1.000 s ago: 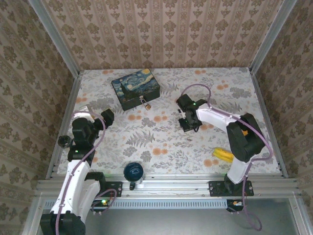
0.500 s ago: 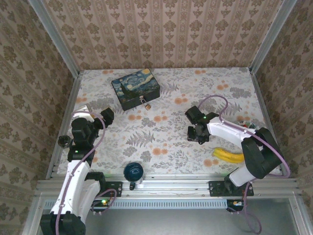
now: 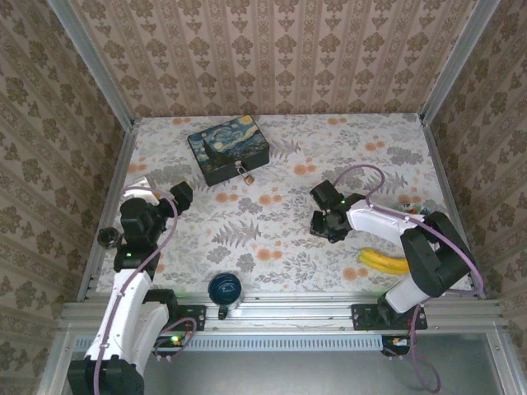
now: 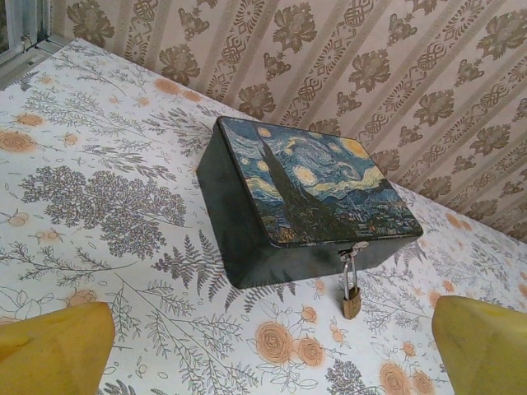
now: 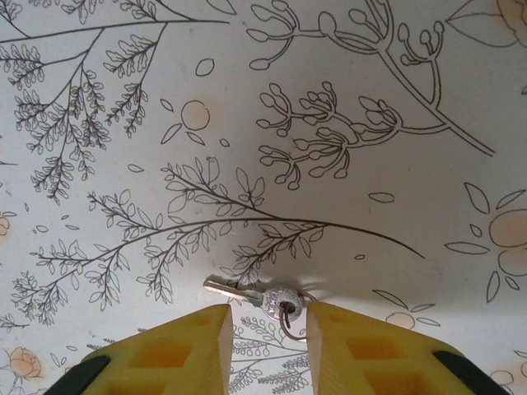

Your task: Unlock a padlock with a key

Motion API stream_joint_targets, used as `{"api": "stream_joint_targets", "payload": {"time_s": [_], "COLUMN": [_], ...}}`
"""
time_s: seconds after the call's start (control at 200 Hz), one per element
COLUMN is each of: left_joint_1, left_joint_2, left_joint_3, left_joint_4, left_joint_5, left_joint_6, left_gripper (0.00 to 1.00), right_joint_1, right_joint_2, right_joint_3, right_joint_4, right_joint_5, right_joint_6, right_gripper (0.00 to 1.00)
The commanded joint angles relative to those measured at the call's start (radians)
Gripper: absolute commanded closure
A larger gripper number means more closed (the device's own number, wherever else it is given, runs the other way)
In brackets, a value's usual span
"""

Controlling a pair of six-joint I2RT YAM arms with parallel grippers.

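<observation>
Looking down into the cell, I have brown damask wallpaper (image 3: pixel 280 58) closing off the far edge and both side edges of the table (image 3: pixel 272 263). The table's cover is a pale print of grey ferns and orange blossoms. Toward the far left corner sits the Starry Night tin (image 3: pixel 228 148), turned at an angle.

The left gripper (image 4: pixel 263 354) hangs near the left edge, aimed at the tin, its jaws spread wide with nothing between them. The right gripper (image 5: pixel 265 319) points straight down just right of the table's middle, its yellow fingers (image 5: pixel 198 346) parted a little and clamped on nothing.

The padlock (image 4: pixel 352 303) hangs by its silvery shackle from the tin's latch (image 4: pixel 356 247), on the side facing the near edge. The key (image 5: pixel 247 291) lies flat on the cover, with its head and ring at the gap between the right fingertips.
</observation>
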Motion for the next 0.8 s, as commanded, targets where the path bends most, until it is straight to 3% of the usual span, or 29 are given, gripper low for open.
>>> {"api": "stream_joint_targets", "payload": {"time_s": [0.0,0.465,0.795], "left_joint_1": [-0.003,-0.002,-0.001], "left_joint_2": [-0.008,-0.013,-0.015], "left_joint_3": [-0.016,-0.018,-0.023], "left_joint_4": [0.033,0.034,0.034], "left_joint_5": [0.019,0.017,0.014], "left_joint_6": [0.004,0.01,0.012], "left_gripper": [0.0,0.0,0.0], "right_joint_1": [0.002,0.002,0.002], "right_joint_2": [0.015,-0.078,-0.216], "right_joint_3": [-0.006,-0.033,-0.158], "right_joint_4": [-0.005,-0.047,-0.007], "right_joint_5": [0.008,0.065,0.086], "right_joint_6": [0.03,0.047,0.152], "right_gripper": [0.7,0.69,0.7]}}
